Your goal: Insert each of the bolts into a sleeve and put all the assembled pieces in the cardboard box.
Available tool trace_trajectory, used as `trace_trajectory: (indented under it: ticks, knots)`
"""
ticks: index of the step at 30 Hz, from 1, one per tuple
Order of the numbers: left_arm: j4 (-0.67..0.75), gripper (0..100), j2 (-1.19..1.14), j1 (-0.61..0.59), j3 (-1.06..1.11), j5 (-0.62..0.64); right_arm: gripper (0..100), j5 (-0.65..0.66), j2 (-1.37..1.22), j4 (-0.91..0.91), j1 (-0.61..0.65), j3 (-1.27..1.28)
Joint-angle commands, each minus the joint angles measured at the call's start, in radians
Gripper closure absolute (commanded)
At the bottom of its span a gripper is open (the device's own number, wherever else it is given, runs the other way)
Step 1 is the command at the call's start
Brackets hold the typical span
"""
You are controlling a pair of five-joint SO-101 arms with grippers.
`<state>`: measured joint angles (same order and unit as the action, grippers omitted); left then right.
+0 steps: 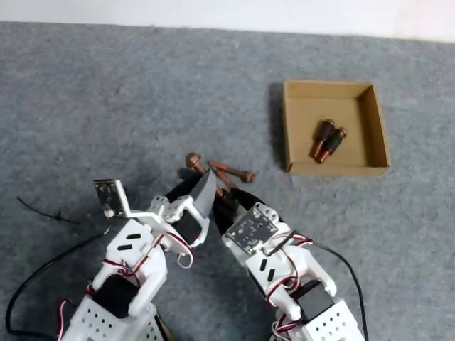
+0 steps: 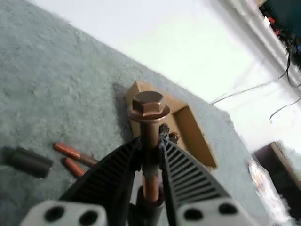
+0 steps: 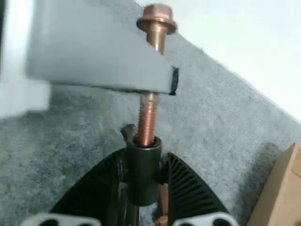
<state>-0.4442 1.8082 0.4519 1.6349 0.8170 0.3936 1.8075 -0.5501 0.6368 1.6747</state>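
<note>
Low in the middle of the high view, your two arms meet tip to tip on the grey bench (image 1: 85,92). Your left gripper (image 2: 150,141) is closed on the shank of a copper bolt (image 2: 149,107), just under its hex head, which stands clear above the fingertips. Your right gripper (image 3: 143,157) is clamped around a black sleeve (image 3: 142,172) with its mouth facing the bolt. The bolt's threaded end sits in that mouth, but you cannot tell how deep it goes. Just beyond the two tips, toward the upper middle of the high view, loose bolts (image 1: 234,171) lie close together on the bench. At the left edge of the left wrist view, a loose sleeve (image 2: 28,161) lies near them. The cardboard box (image 1: 306,121) sits in the upper right of the high view, well apart from both arms, with two assembled pieces (image 1: 326,141) lying side by side inside it.
</note>
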Motion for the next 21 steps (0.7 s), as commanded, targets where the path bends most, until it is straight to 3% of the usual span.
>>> trace_trajectory:
  ticks: [1,11,21]
  knots:
    - [0.029,100,0.008,-0.007,-0.004,0.003,99.5,0.003,0.024,0.025,0.024,0.108]
    - [0.023,100,0.008,-0.007,-0.004,0.003,99.5,0.006,0.024,0.025,0.019,0.105]
    - [-0.11,100,0.01,0.105,-0.002,-0.176,99.5,0.006,0.024,0.03,-0.035,0.104]
